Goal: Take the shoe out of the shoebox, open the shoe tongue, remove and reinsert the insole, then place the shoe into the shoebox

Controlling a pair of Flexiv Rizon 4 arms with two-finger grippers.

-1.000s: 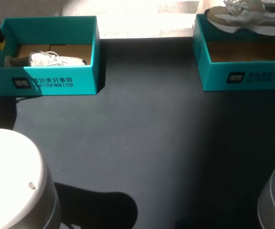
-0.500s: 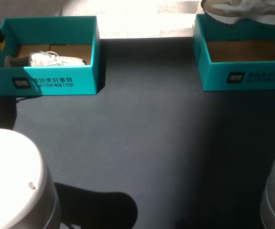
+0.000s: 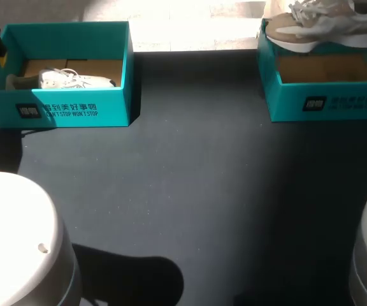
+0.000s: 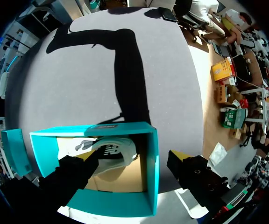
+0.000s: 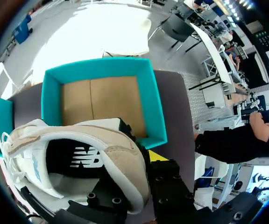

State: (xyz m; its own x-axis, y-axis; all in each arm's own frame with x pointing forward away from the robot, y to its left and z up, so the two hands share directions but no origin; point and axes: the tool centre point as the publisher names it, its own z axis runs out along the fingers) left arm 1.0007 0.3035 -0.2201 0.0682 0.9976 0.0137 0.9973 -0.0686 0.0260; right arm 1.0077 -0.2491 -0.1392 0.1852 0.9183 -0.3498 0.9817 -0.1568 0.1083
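The right claw is closed tight on the tan and white lace-up sneaker. It looks like one finger is inside the shoe near the heel and one is outside, pinching the soft side wall between them. Half a second ago the sneaker was up so high that most of it was past the top of the head view. Now it has come back down a little. It hangs in the air just over the back wall of the teal cardboard shoebox on the right, with its toe pointing toward the other box. The brown floor of that box is bare, so I think the first job, getting the shoe out, is as good as done. Next the sneaker likely needs a spot on the dark table so the tongue can be pulled open. The left claw has not moved. It is wide open and holds nothing, with one finger over the inside of the teal cardboard shoebox on the left and one outside its end wall. A small white shoe lies in that box.
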